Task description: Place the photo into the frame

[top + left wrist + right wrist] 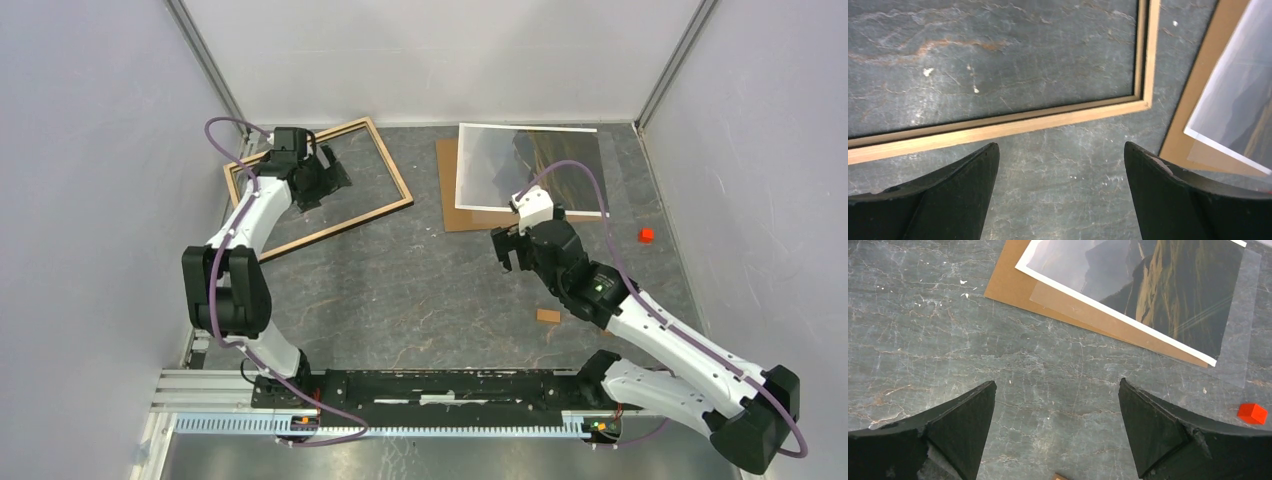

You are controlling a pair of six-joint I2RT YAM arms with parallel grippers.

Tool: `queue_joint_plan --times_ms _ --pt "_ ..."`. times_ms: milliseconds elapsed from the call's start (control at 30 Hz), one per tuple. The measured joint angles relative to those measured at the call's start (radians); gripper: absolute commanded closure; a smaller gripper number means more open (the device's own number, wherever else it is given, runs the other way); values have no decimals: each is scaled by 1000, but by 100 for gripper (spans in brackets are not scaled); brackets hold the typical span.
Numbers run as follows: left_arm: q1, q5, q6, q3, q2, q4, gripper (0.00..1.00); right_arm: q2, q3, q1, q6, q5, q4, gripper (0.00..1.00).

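Left claw [1060, 150] released, empty, over the frame [998, 127] rim. Right claw [1058, 387] released, empty, just short of the photo [1158, 295], which lies on the brown backing board [1008, 285], well apart from the frame. Suggest pinching the white margin and lifting flat.

My left arm [245, 225] rises from its base, folds at the elbow and reaches forward along the left side, with my left gripper [318, 172] aimed downward and its jaws spread wide and empty. My right arm [660, 335] stretches low and slants inward from the right. My right gripper [508, 247] points down too, its dark fingers [955, 420] just as wide apart and gripping nothing.
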Motion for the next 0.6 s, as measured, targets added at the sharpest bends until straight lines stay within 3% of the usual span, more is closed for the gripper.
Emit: queue_joint_plan --times_ms 200,333,433,500,600 --pt "-32 51 2 -132 -168 92 0 -32 -16 0 2 31 6 2" --pt "-43 41 19 -114 -194 105 0 -22 -16 0 2 47 1 2" --pt "-42 5 41 -35 -110 72 0 -3 -16 0 2 51 -18 2" --pt "-41 -14 52 51 -10 32 0 13 -16 0 5 52 -40 10" --pt "-40 -27 61 139 141 8 0 43 -5 0 13 40 -80 2"
